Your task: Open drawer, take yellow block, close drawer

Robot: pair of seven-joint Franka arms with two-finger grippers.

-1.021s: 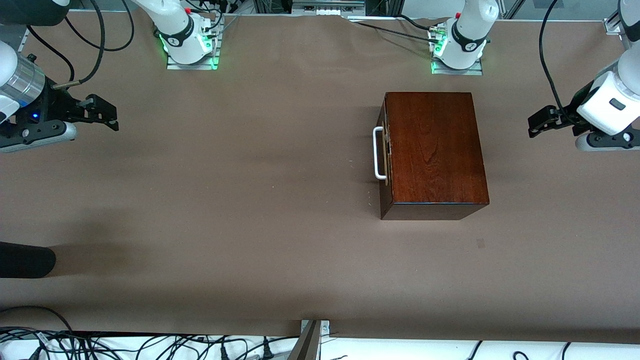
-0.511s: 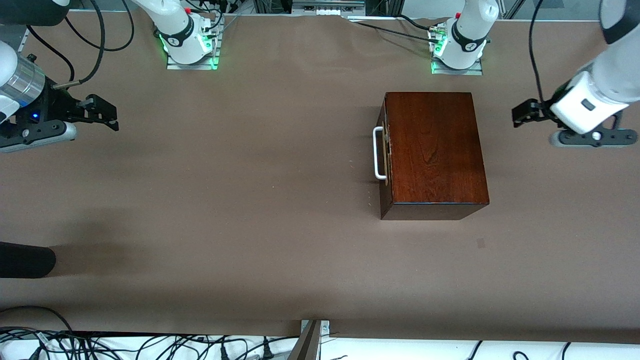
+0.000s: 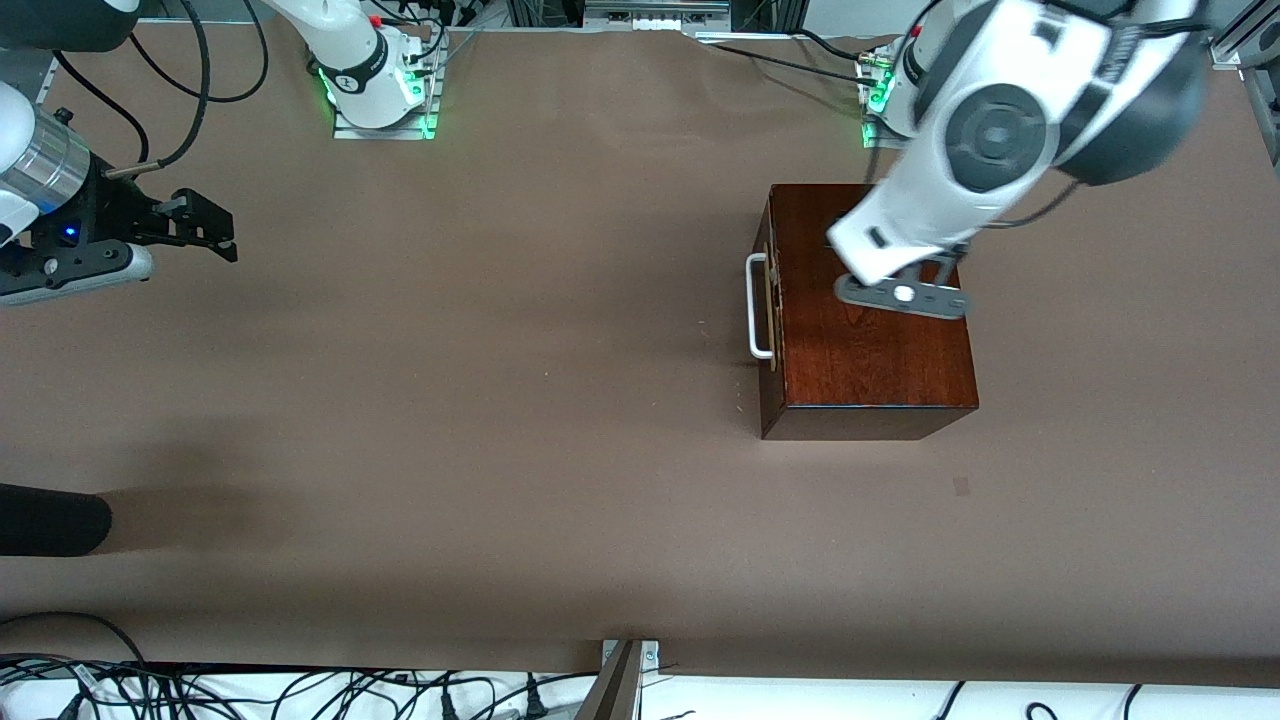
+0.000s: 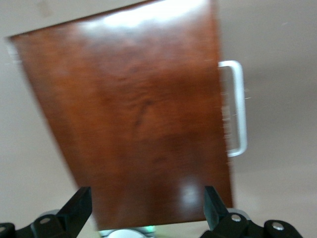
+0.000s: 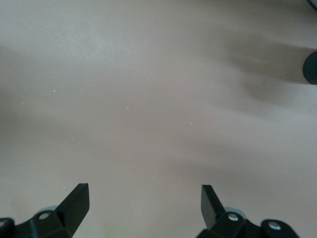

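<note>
The mahogany box [image 3: 870,310] stands on the table near the left arm's base. Its drawer is shut; the dark front [image 3: 768,300] and white loop handle [image 3: 758,305] face the right arm's end. The box [image 4: 133,124] and handle [image 4: 237,111] also show in the left wrist view. My left gripper [image 4: 147,203] is open and empty in the air over the box's top; in the front view the left wrist [image 3: 900,250] hides its fingers. My right gripper [image 3: 215,230] is open and empty, waiting over the table at the right arm's end; the right wrist view [image 5: 143,198] shows only table below it. The yellow block is hidden.
A dark rounded object [image 3: 50,520] lies at the right arm's end, nearer the front camera, and also shows in the right wrist view [image 5: 311,67]. Cables [image 3: 300,695] run along the table's front edge. The arm bases [image 3: 380,90] stand along the back.
My left arm has swung from the left arm's end of the table to over the wooden box. The right arm and the box have not moved.
</note>
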